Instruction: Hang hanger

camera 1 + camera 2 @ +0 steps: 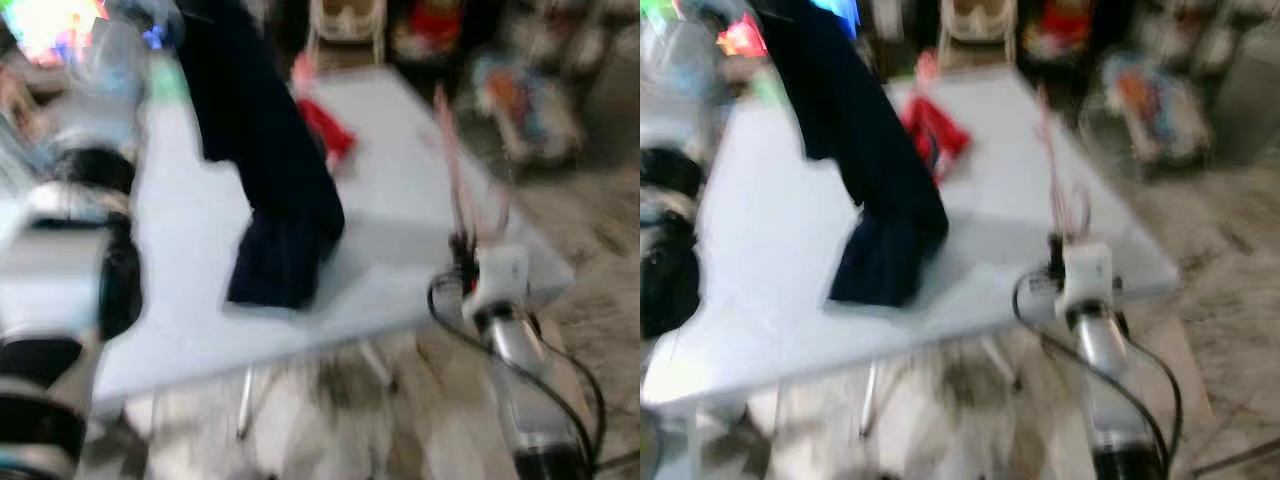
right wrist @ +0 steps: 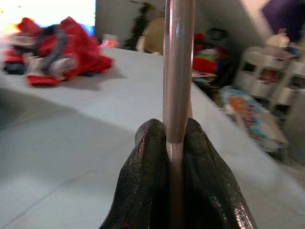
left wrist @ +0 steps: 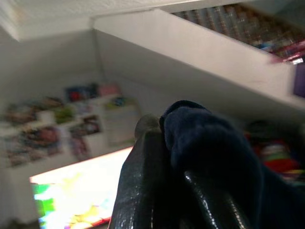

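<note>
A dark navy garment hangs from above at the left and its lower end rests bunched on the white table. My left gripper is shut on the garment's top fold, held high. Over the table's right edge, my right gripper is shut on a thin pink hanger that stands upright. In the right wrist view the hanger's rod is pinched between the two black fingers. The eye views are blurred.
A red cloth lies on the table behind the garment. A pale chair stands at the far end. Coloured clutter lies on the floor to the right. A bright screen glows at the left.
</note>
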Motion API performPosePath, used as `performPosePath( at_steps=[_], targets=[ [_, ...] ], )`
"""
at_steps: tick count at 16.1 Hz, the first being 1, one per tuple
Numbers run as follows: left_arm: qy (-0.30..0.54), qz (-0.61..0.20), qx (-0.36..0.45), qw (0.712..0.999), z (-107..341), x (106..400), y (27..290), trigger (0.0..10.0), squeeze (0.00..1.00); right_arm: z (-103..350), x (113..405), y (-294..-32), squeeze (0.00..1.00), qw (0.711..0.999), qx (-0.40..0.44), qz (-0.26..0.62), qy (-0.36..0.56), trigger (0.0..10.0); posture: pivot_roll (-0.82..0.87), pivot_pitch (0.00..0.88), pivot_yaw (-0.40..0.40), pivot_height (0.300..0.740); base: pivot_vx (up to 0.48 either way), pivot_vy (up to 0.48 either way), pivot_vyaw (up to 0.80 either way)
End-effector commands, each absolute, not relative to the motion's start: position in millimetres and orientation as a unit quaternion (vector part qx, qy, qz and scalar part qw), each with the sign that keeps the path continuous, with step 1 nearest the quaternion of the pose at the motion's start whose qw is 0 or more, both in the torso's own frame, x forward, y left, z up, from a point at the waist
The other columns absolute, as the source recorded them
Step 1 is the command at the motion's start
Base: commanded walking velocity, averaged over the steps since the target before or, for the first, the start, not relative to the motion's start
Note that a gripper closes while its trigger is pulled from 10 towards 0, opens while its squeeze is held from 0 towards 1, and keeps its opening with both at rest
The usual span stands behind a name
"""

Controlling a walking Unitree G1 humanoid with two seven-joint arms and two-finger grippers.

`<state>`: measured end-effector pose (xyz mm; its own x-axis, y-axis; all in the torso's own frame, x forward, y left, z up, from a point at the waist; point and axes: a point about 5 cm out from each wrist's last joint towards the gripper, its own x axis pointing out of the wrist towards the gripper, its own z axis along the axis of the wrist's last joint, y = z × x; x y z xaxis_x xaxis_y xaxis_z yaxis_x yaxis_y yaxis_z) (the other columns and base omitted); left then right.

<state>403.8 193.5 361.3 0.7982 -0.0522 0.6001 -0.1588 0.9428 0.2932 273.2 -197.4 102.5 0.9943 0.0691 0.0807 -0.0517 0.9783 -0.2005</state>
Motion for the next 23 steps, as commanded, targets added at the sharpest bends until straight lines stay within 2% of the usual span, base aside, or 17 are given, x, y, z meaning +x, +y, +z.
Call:
performPosePath(
  at_steps=[1,3,4,5,6,7,9,10,11,12,13,15,16,17,20,22,23],
  targets=[
    [-0.354,0.022,0.214,0.91,374.0,401.6,175.4,10.0,0.0,96.3,271.4,-198.8,0.0,0.995,-0.095,0.03,-0.025,10.0,-0.07,0.0,0.049,0.74,0.0,0.0,0.0],
    [-0.293,0.031,0.186,0.937,346.1,409.6,182.5,10.0,0.0,94.8,270.3,-197.7,0.0,0.995,-0.095,0.031,-0.021,10.0,-0.07,0.0,0.048,0.74,0.0,0.0,0.0],
    [-0.18,0.04,0.198,0.963,289.8,417.0,192.4,10.0,0.0,94.0,270.2,-195.5,0.0,0.995,-0.094,0.037,-0.017,10.0,-0.08,0.0,0.042,0.74,0.0,0.0,0.0],
    [-0.106,0.032,0.179,0.978,256.5,417.5,197.5,10.0,0.0,93.7,270.0,-194.9,0.0,0.995,-0.094,0.041,-0.014,10.0,-0.08,0.0,0.042,0.74,0.0,0.0,0.0],
    [0.04,-0.001,0.146,0.989,195.6,411.1,200.8,10.0,1.0,91.5,269.5,-194.8,0.0,0.994,-0.096,0.048,-0.003,10.0,-0.09,0.0,0.039,0.74,0.0,0.0,0.0],
    [0.161,-0.043,0.141,0.976,142.0,395.2,200.1,10.0,1.0,88.0,268.7,-196.4,0.0,0.994,-0.098,0.051,0.012,10.0,-0.09,0.0,0.039,0.74,0.0,0.0,0.0],
    [0.198,-0.115,0.232,0.945,119.4,385.0,194.8,10.0,1.0,85.7,268.5,-199.6,0.0,0.993,-0.102,0.051,0.024,10.0,-0.09,0.0,0.036,0.74,0.0,0.0,0.0],
    [0.203,-0.121,0.228,0.944,117.8,384.1,194.5,10.0,1.0,85.0,268.7,-199.9,0.0,0.993,-0.101,0.051,0.028,10.0,-0.09,0.0,0.035,0.74,0.0,0.0,0.0],
    [0.188,-0.119,0.182,0.958,123.3,386.8,191.6,10.0,1.0,83.3,268.9,-199.3,0.0,0.993,-0.102,0.054,0.035,10.0,-0.09,0.0,0.035,0.74,0.0,0.0,0.0],
    [0.166,-0.113,0.169,0.965,129.4,389.3,190.8,10.0,1.0,81.3,268.6,-197.7,0.0,0.992,-0.102,0.057,0.041,10.0,-0.1,0.0,0.045,0.74,0.0,0.0,0.0],
    [0.124,-0.117,0.248,0.954,134.1,388.9,194.4,10.0,1.0,80.2,266.5,-195.7,0.0,0.992,-0.103,0.062,0.044,10.0,-0.1,0.0,0.051,0.74,0.0,0.0,0.0],
    [0.079,-0.135,0.312,0.937,133.7,383.8,196.0,10.0,1.0,77.9,262.4,-196.9,0.0,0.992,-0.099,0.062,0.051,10.0,-0.09,0.0,0.051,0.74,0.0,0.0,0.0],
    [0.006,-0.147,0.384,0.912,135.2,376.2,192.6,10.0,1.0,75.7,259.6,-197.9,0.0,0.992,-0.095,0.062,0.054,10.0,-0.08,0.0,0.041,0.74,0.0,0.0,0.0],
    [-0.045,-0.146,0.409,0.899,131.4,365.3,191.7,10.0,1.0,76.8,260.3,-195.1,0.0,0.993,-0.09,0.065,0.047,10.0,-0.07,0.0,0.033,0.74,0.0,0.0,0.0],
    [-0.056,-0.118,0.4,0.907,111.8,345.6,195.7,10.0,1.0,80.7,265.6,-190.8,0.0,0.992,-0.097,0.075,0.04,10.0,-0.06,0.0,0.022,0.74,0.0,0.0,0.0],
    [-0.037,-0.053,0.298,0.953,101.3,335.9,197.6,10.0,1.0,81.9,266.4,-193.5,0.0,0.992,-0.098,0.073,0.04,10.0,-0.05,0.0,0.008,0.74,0.0,0.0,0.0],
    [-0.099,-0.068,0.357,0.926,109.6,329.2,189.3,10.0,1.0,81.9,266.2,-194.2,0.0,0.992,-0.099,0.073,0.039,10.0,-0.05,0.0,0.004,0.74,0.0,0.0,0.0]
  ],
)
